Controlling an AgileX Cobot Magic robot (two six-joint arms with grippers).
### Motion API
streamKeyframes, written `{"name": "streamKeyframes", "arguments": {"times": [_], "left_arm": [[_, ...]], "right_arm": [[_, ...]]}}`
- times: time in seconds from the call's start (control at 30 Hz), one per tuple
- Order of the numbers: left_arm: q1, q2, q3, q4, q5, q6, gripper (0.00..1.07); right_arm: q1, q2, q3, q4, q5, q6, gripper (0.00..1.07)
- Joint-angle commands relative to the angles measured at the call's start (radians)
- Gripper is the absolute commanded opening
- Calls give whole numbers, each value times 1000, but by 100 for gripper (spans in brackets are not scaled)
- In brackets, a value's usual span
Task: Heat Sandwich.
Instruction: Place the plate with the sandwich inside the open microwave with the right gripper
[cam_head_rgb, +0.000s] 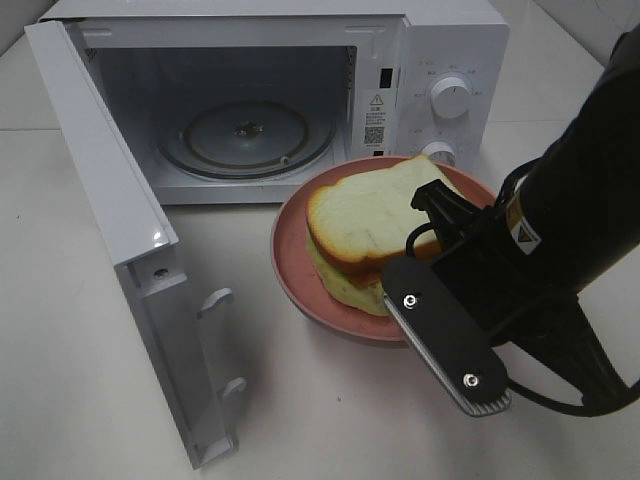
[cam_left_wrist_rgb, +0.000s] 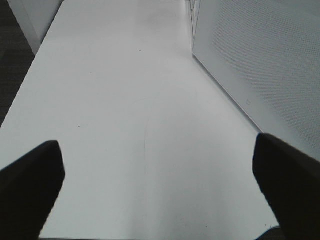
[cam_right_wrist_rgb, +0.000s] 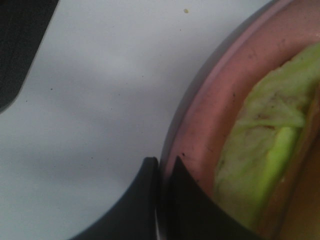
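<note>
Microwave door was open; sandwich not yet loaded. Pink plate, 5 o'clock from turntable, was clenched by right fingers; left fingers released.

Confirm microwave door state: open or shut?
Open. The microwave door stands swung wide to the left in the exterior view, exposing the cavity and its bare glass turntable.

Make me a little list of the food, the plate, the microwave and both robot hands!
Sandwich: on the plate, in front of the microwave
Plate: pink, held above the table
Microwave: door open, glass tray inside empty
Left gripper: open, over the table, holding nothing
Right gripper: shut on the plate's rim
</note>
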Motion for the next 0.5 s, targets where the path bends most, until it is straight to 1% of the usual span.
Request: {"name": "streamKeyframes", "arguments": {"times": [0.03,0.17,0.5], "left_arm": [[2,-17,1,1,-15,-1,98],[2,-17,1,1,-15,-1,98],[2,-17,1,1,-15,-1,98]], "right_arm": [[-32,-8,0,31,-48,-115,0],[-57,-8,0,51,-57,-194,0],[-63,-8,0,76,-81,-194,0]]}}
